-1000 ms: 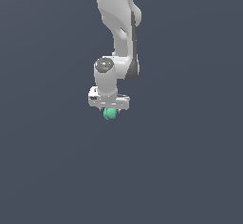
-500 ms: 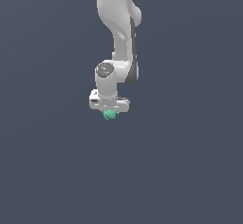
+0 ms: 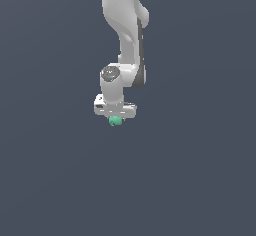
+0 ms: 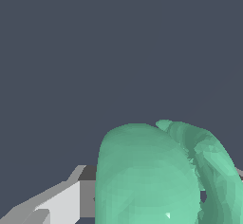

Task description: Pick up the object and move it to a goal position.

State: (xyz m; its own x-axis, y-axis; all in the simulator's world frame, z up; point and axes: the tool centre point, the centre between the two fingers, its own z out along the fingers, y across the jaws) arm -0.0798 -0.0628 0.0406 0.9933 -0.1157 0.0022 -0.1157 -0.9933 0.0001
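Observation:
The object is a small teal-green lumpy blob, narrower than the white hand above it. It sits directly under my gripper, between the fingers. In the wrist view the object fills the near field, rounded, with a curved ridge on one side. One white and grey finger shows pressed against its side; the other finger is mostly hidden behind the blob. The gripper is shut on the object. The white arm comes down from the top of the exterior view.
Only a plain dark grey-blue surface shows around the arm in both views. No goal marker or other object is in sight.
The arm and the held object have not visibly shifted; the gripper and blob sit in the same place in the exterior view as just before. Since the earliest view the gripper has come down over the object and closed on it.

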